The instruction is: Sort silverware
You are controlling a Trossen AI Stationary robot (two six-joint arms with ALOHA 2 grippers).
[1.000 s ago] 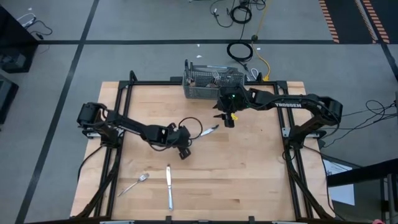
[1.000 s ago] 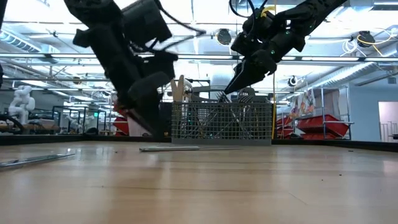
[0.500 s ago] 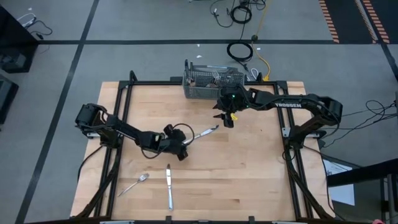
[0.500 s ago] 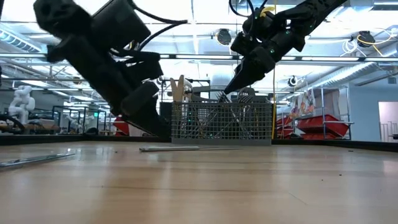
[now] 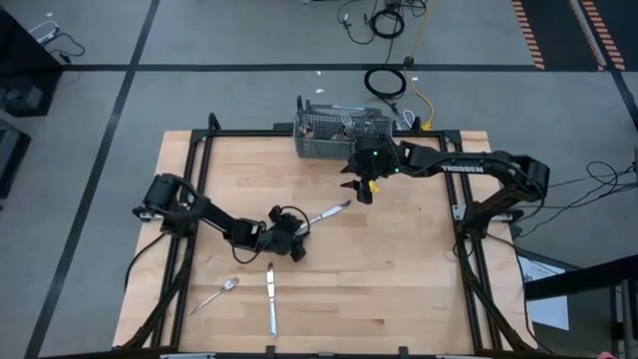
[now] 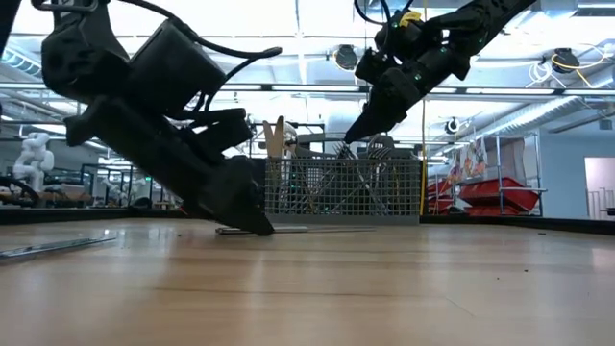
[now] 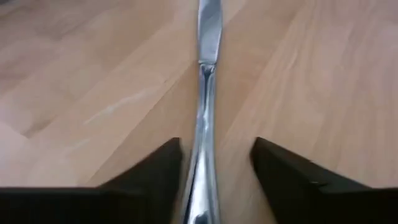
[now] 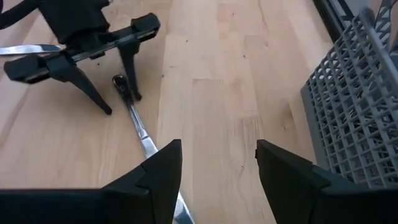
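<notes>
- Only one piece of writing can be read: white letters spelling "TROSSEN" along the right arm (image 5: 461, 168) in the high view.
- Left gripper (image 5: 291, 242) is low over the middle of the wooden desk (image 5: 399, 289), its fingers (image 7: 155, 174) spread open with one on each side of a table knife (image 5: 329, 211); the left wrist view shows the handle running up between them with a gap on both sides, so nothing is gripped.
- That knife lies flat on the desk, handle end at the left gripper and blade pointing toward the right gripper.
- Right gripper (image 5: 361, 191) hangs above the desk just in front of the grey wire-mesh basket (image 5: 339, 137); its fingers (image 8: 155, 174) stand apart and hold nothing.
- From the right wrist view the knife blade passes below between those fingers, with the left gripper's open fingers farther off over the handle end.
- More silverware stands upright in the basket (image 6: 365, 187) at the far edge of the desk.
- Near the front left of the desk lie a fork (image 5: 217, 294) and a second knife (image 5: 270, 299), side by side and apart from both grippers.
</notes>
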